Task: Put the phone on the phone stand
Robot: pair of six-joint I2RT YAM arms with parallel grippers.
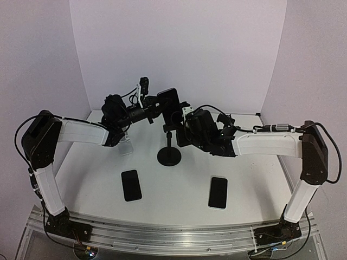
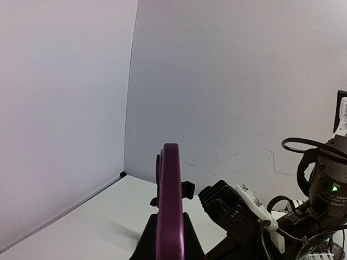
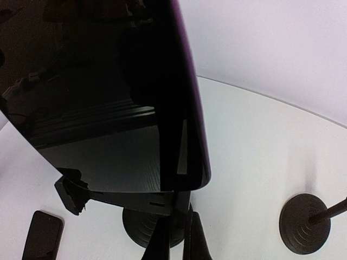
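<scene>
A purple-edged phone (image 1: 169,97) with a dark screen hangs upright over the black phone stand (image 1: 169,157). My left gripper (image 1: 161,104) is shut on it. In the left wrist view the phone (image 2: 169,184) stands edge-on between my black fingers (image 2: 142,238). In the right wrist view the phone's screen (image 3: 97,92) fills the upper left, its lower edge resting at the stand's cradle (image 3: 130,197), above the round base (image 3: 142,230). My right gripper (image 3: 178,223) is shut, its tips against the cradle's lower right corner. Whether it pinches the cradle is hidden.
Two other dark phones (image 1: 131,185) (image 1: 218,192) lie flat on the white table nearer the front. A small clear stand (image 1: 126,146) sits under the left arm. Another round black base with a pole (image 3: 303,223) shows at the right of the right wrist view. Walls enclose the back and sides.
</scene>
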